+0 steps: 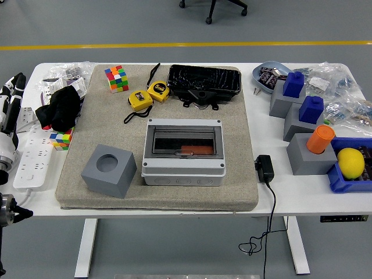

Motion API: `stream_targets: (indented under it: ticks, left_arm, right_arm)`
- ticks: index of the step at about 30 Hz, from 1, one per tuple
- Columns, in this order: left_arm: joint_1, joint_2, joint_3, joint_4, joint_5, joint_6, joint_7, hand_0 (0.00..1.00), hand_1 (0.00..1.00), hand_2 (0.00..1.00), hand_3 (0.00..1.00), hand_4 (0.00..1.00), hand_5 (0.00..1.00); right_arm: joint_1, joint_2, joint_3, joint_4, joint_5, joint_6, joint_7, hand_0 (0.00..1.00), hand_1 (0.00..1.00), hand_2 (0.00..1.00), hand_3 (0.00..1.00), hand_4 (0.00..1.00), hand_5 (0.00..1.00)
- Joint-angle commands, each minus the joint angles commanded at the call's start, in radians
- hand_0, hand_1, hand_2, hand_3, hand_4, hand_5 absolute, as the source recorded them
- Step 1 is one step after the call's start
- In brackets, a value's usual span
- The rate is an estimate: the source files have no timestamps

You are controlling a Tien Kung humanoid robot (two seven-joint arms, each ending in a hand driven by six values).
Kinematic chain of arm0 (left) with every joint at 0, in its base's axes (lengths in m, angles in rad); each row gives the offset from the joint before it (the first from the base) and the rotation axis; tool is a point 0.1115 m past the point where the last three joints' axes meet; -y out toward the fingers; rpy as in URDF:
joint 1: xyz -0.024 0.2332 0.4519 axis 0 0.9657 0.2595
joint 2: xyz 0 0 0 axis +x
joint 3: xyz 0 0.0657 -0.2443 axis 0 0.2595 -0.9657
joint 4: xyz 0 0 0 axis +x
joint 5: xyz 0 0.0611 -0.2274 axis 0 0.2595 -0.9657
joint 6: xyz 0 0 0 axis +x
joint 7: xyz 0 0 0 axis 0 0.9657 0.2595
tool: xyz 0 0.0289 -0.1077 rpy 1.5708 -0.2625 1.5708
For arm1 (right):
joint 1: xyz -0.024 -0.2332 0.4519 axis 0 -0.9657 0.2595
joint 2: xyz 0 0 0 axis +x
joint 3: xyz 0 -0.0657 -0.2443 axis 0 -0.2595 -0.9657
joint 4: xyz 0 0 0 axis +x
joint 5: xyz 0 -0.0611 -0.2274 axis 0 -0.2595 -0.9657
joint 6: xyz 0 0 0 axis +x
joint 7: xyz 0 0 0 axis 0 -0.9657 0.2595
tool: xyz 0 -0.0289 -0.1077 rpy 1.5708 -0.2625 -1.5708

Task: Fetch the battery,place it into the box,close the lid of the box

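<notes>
The grey box [183, 172] stands in the middle of the beige mat [232, 192]. Its smoked clear lid [183, 139] lies shut over it. An orange battery [197, 150] shows through the lid, lying inside the box. My left hand [10, 99] is at the picture's far left edge, beside the table and well away from the box. Its fingers are stretched out and hold nothing. My right arm is out of view.
On the mat are a grey cube with a hole [108, 170], two yellow tape measures [148, 95], a colour cube [117, 78] and a black tray [203, 81]. A white power strip [32, 157] and black cloth [60, 107] lie left. A black adapter [264, 168], grey blocks [308, 154] and a lemon [350, 163] are right.
</notes>
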Motion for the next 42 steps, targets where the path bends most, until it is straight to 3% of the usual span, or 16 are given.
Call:
stream_targets:
  ticks: [42]
  left_arm:
    - [-0.002,-0.002,0.011,-0.005,0.025,0.019,0.002,0.998,0.946,0.943,0.884,0.998,0.998]
  right_arm:
    - [0.002,-0.001,-0.002,0.001,-0.003,0.000,-0.003,0.883,0.769,0.765,0.794,0.998,0.998]
